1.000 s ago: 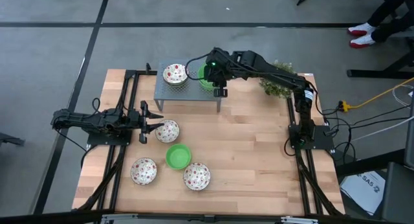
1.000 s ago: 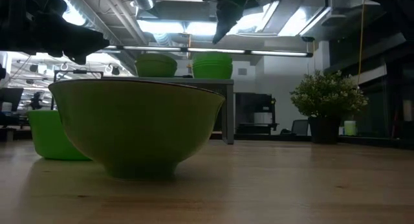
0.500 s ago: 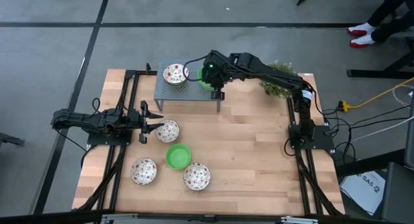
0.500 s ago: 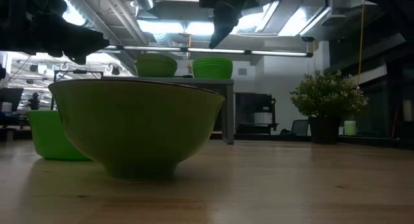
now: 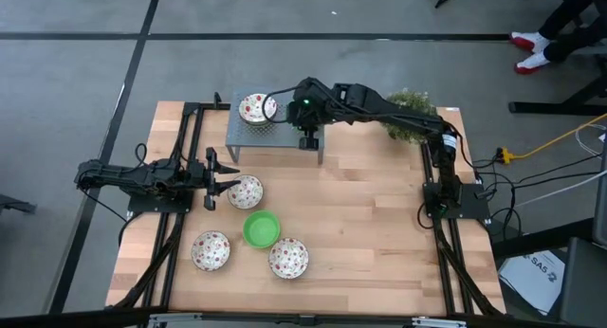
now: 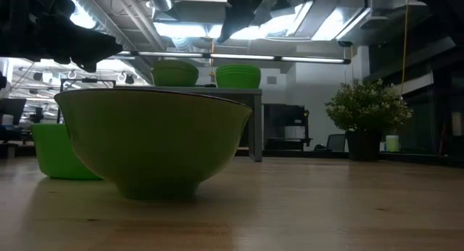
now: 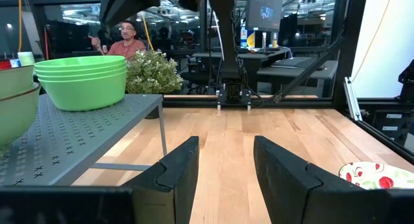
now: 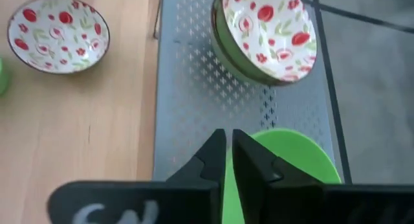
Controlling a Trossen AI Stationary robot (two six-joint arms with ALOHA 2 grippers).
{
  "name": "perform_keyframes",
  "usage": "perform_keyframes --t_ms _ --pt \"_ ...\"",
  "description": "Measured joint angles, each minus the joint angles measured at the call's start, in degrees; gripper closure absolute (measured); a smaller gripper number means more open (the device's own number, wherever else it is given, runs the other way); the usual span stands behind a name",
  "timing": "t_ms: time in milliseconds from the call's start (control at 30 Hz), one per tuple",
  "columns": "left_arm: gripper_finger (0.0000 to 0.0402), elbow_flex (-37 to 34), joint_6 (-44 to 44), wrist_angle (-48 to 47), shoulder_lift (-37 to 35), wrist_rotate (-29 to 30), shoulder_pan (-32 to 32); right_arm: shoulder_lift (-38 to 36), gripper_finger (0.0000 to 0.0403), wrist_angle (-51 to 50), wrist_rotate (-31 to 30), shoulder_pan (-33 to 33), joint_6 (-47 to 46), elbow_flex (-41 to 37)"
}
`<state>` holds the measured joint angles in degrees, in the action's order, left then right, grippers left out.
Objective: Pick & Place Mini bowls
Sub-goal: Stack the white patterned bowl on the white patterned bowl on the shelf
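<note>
On the grey shelf (image 5: 275, 134) stand a stack of speckled bowls (image 5: 256, 108) and a stack of green bowls (image 8: 291, 162), both resting on their bases. My right gripper (image 8: 226, 153) hovers shut above the shelf beside the green stack's rim; in the high view its arm hides that stack. Three speckled bowls (image 5: 246, 191), (image 5: 211, 249), (image 5: 287, 258) and one green bowl (image 5: 261, 227) sit on the table. My left gripper (image 5: 212, 179) waits open at the table's left, just beside the nearest speckled bowl.
A small bushy plant (image 5: 408, 115) stands at the far right, to the right of the shelf. Black arm frames run along both table sides. Bare wood lies between the shelf and the right arm's base (image 5: 446, 200). A person (image 7: 123, 39) shows in the room beyond.
My right gripper has moved over the shelf toward the table's left edge, from the green stack's right side to above its left part, and has risen slightly in the low view. The bowls have stayed where they were.
</note>
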<state>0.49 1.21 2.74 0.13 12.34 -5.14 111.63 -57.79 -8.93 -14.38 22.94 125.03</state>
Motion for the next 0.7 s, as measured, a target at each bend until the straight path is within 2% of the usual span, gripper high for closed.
perform_keyframes --t_ms 467,567,700 --pt "0.0258 0.00 0.00 0.00 0.01 0.00 0.01 -0.83 0.0363 1.29 0.12 7.34 -0.52 0.00" --pt "0.0258 -0.01 0.00 0.00 0.01 0.01 0.01 -1.00 0.0346 1.13 0.16 9.78 -3.21 0.00" --pt "0.0258 0.00 0.00 0.00 0.01 0.00 -0.01 -1.20 0.0301 1.22 -0.03 13.53 -7.74 0.02"
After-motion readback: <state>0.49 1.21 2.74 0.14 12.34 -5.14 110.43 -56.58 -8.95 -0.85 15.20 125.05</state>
